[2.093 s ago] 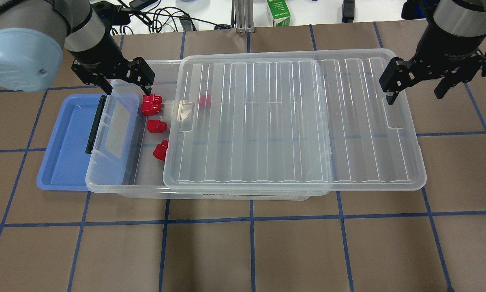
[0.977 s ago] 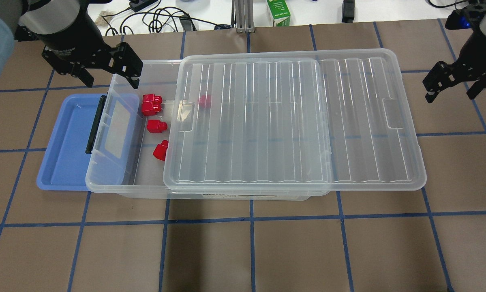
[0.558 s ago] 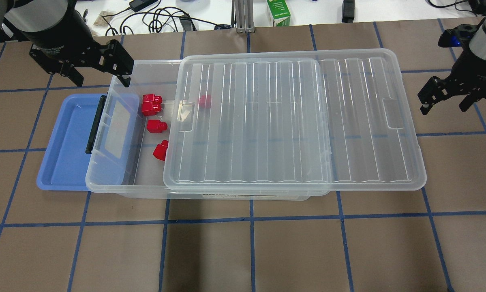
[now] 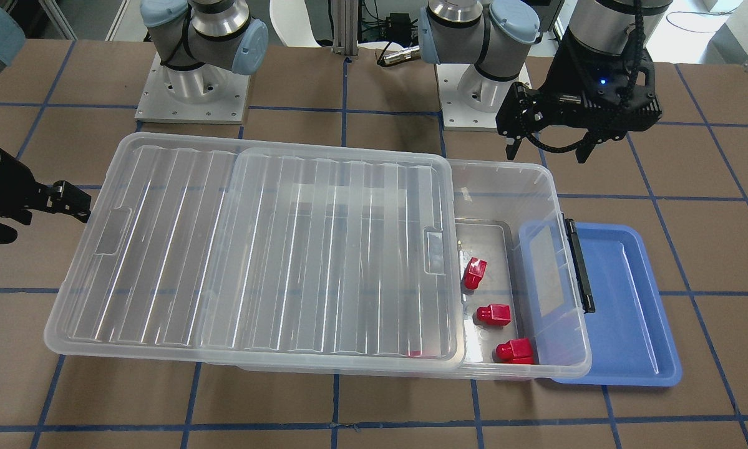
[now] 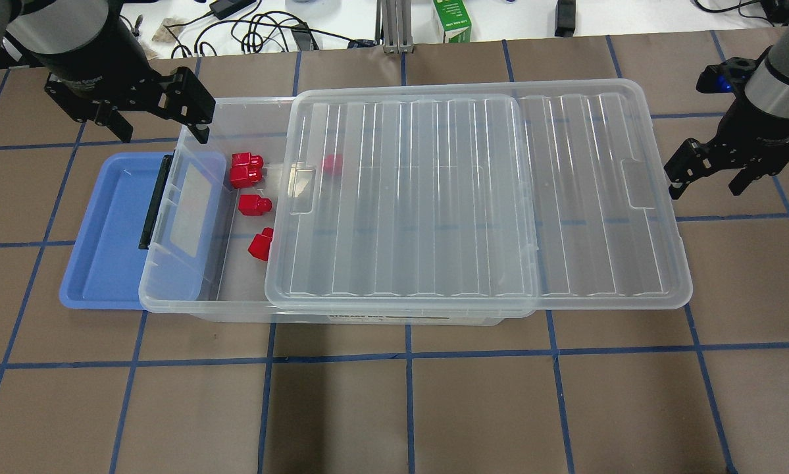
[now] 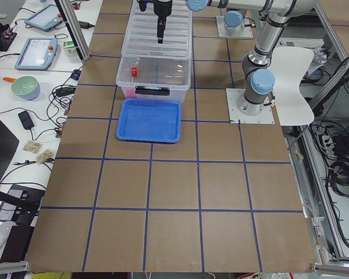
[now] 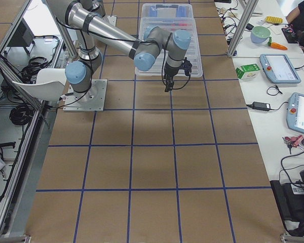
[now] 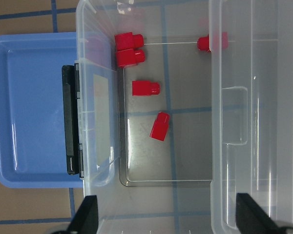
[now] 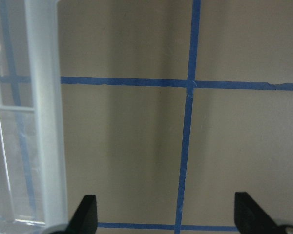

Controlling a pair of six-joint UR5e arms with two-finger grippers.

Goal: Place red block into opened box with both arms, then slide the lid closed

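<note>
Several red blocks [image 5: 246,169] [image 8: 145,88] lie in the uncovered left end of the clear box [image 5: 236,101]; one more shows faintly under the lid [image 5: 473,197]. The lid rests on the box, shifted right and overhanging its right end. My left gripper [image 5: 162,131] [image 4: 546,153] hangs open and empty above the box's far left corner, apart from the blocks. My right gripper [image 5: 705,189] [image 9: 167,214] is open and empty over the table just right of the lid's right edge [image 9: 44,122], with the jaws clear of it.
A blue tray [image 5: 104,230] lies against the box's left end, by its black latch bar [image 8: 70,119]. A green carton [image 5: 451,20] and cables sit behind the table's far edge. Brown table with blue tape lines spreads in front.
My left gripper has pulled up and back to the left from the red blocks. My right gripper has moved off the lid's far right corner, rightward then nearer, to beside its right edge.
</note>
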